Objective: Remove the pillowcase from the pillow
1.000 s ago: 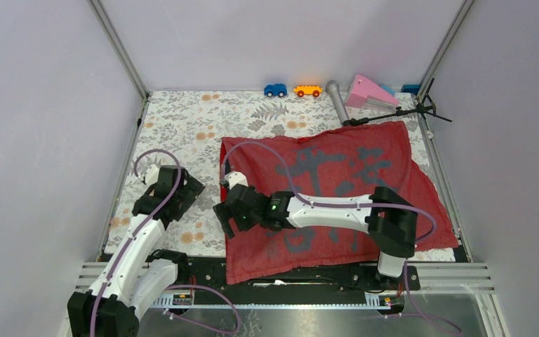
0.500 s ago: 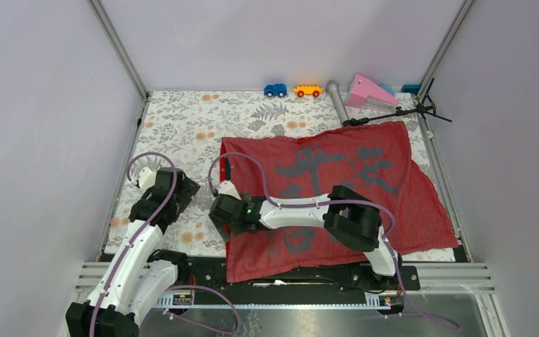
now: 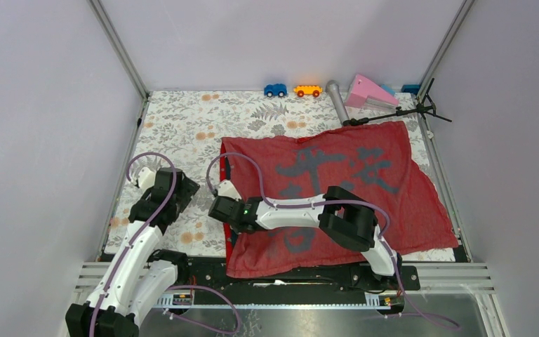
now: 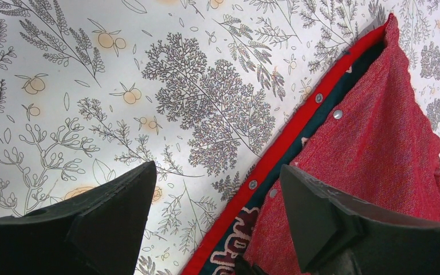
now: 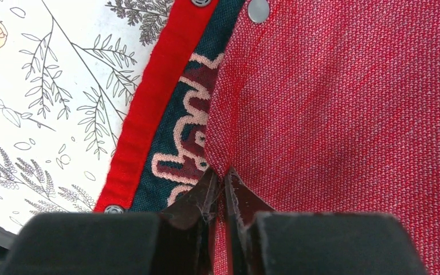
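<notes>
Jaws closed on the pillowcase (image 5: 349,114) hem, the right gripper (image 5: 224,182) should lift slowly; the left gripper (image 4: 216,171) gapes empty beside it.

Both your arms, left arm (image 3: 132,247) and right arm (image 3: 291,210), pair white link shells with black joint housings and black bases. A purple cable (image 3: 147,154) runs along each arm. A small green light (image 3: 244,208) glows on the right wrist housing. Your wrist views show matte black, wedge-shaped jaws with faceted faces.
</notes>
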